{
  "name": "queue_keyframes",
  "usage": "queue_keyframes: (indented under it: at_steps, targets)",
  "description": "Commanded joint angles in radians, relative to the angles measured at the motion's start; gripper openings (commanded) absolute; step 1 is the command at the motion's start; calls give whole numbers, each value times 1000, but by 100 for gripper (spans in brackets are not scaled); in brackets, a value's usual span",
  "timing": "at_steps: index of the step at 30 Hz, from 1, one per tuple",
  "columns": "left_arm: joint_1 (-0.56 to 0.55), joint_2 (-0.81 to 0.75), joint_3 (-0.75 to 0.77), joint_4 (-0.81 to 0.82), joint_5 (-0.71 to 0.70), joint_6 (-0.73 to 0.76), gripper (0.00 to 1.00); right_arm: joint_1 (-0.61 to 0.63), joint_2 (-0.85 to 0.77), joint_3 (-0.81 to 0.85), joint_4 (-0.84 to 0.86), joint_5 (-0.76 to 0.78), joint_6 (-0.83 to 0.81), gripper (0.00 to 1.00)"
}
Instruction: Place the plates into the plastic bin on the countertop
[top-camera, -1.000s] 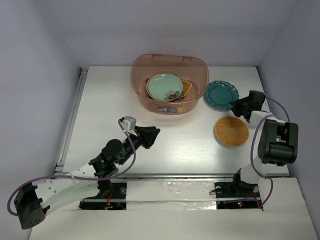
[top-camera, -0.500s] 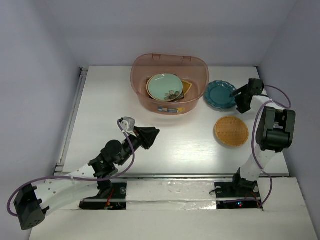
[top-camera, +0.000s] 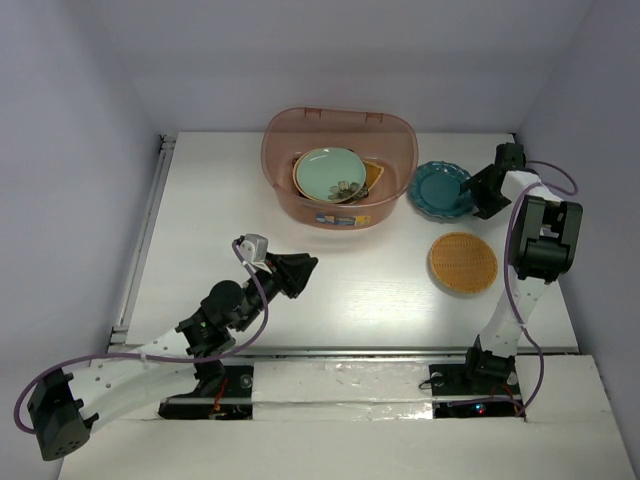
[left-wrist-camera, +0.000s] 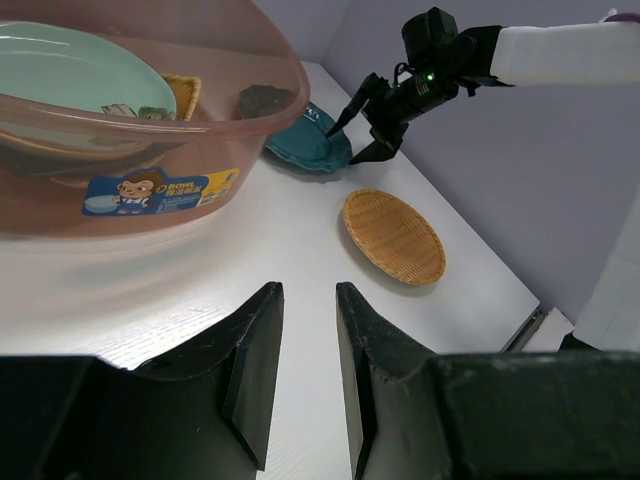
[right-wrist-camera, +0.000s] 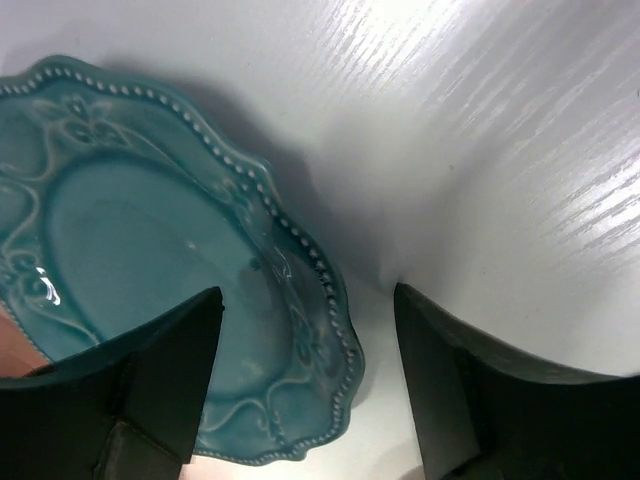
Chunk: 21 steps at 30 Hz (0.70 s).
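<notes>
The pinkish plastic bin (top-camera: 340, 165) stands at the back centre of the countertop (top-camera: 350, 270), holding the mint green plate (top-camera: 330, 173) on other dishes, with a woven one (top-camera: 373, 176) at its right. The teal scalloped plate (top-camera: 440, 188) lies right of the bin; it also shows in the right wrist view (right-wrist-camera: 150, 280). The woven round plate (top-camera: 463, 262) lies nearer. My right gripper (top-camera: 474, 188) is open, its fingers straddling the teal plate's right rim, one finger (right-wrist-camera: 165, 370) over the plate, the other outside it. My left gripper (top-camera: 305, 268) is open and empty above the countertop, in front of the bin (left-wrist-camera: 150, 120).
A metal rail (top-camera: 140, 240) runs along the countertop's left edge. Grey walls close in the back and both sides. The right arm reaches along the right wall. In the left wrist view the woven round plate (left-wrist-camera: 393, 235) lies ahead to the right.
My right gripper has moved away from the woven round plate, toward the back, and now sits at the teal plate's right rim. The left arm has hardly moved.
</notes>
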Motion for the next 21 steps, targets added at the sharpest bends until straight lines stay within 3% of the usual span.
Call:
queue_keyframes:
  at_steps: [1, 6, 8, 10, 11, 17, 21]
  targets:
    - [-5, 4, -12, 51, -11, 0, 25, -4, 3, 19, -61, 10, -32, 67]
    - [-5, 17, -12, 53, -14, 0, 25, -4, 3, 22, -53, 15, -56, 37]
    - [-5, 17, -10, 55, -16, 2, 25, -4, 0, 20, -44, 21, -64, 19]
    - [-5, 19, -14, 56, -22, 3, 25, 5, -20, 2, -26, 33, -64, 12]
    - [-5, 20, -15, 56, -23, 3, 25, 5, -27, -21, 2, 35, -61, 0]
    - [-5, 28, -17, 58, -23, 6, 25, -4, -165, -214, 265, -8, -53, 0]
    - [-5, 42, -15, 65, -17, 6, 25, -23, -256, -380, 468, -114, -32, 0]
